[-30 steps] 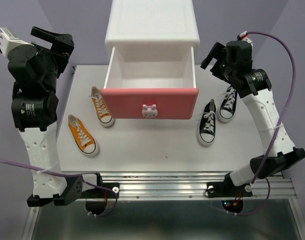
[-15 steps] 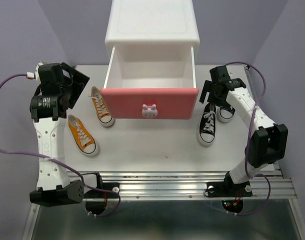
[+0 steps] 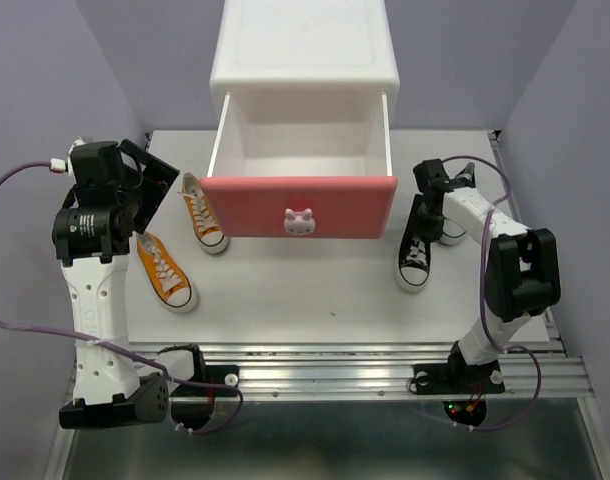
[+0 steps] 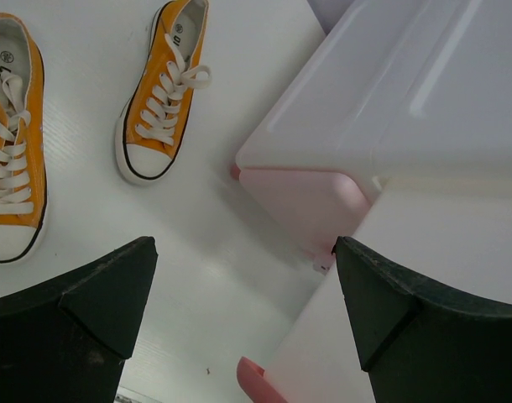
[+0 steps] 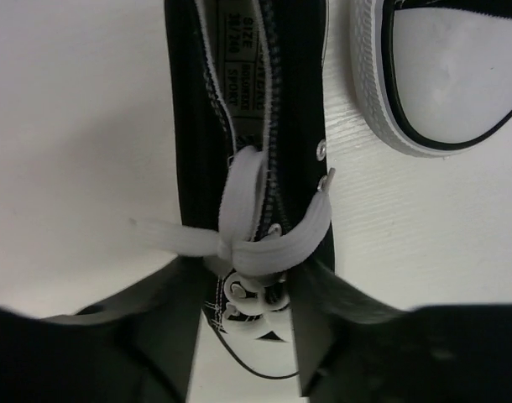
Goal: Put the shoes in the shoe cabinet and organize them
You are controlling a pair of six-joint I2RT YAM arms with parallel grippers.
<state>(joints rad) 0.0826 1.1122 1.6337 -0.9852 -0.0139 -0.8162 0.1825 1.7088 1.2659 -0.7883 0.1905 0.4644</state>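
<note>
Top external view has the cabinet (image 3: 303,50) at the far side of the table (image 3: 315,295), its upper drawer (image 3: 235,205) pulled out toward me, with a bunny knob (image 3: 299,220) on the pink front. All 4 shoes lie on the table outside it.

Left of the drawer, 1 orange shoe (image 3: 203,212) lies just beside the front's left corner, toe toward me. The second orange shoe (image 3: 165,268) lies nearer me and further left, apart from the first, toe toward me too.

My left pincer (image 4: 243,294) hangs above the table near these 2, and its fingers (image 4: 105,311) stand wide apart. In the left wrist view both orange shoes show beyond them on the left, and the cabinet's corner on the right.

Right of the drawer, 1 black shoe (image 3: 413,262) lies just beside the front's right corner, toe toward me. My right pincer (image 3: 422,212) is down on it. In the right wrist view my 2 fingers stand either side of the laced part, close against the canvas, with the bow between them. The gap is narrow, but I cannot tell whether they press the shoe or only flank it.

The other black shoe (image 5: 449,84) lies just beside the first, on its right, its white toe cap showing; in the top view my arm covers most of it.
</note>
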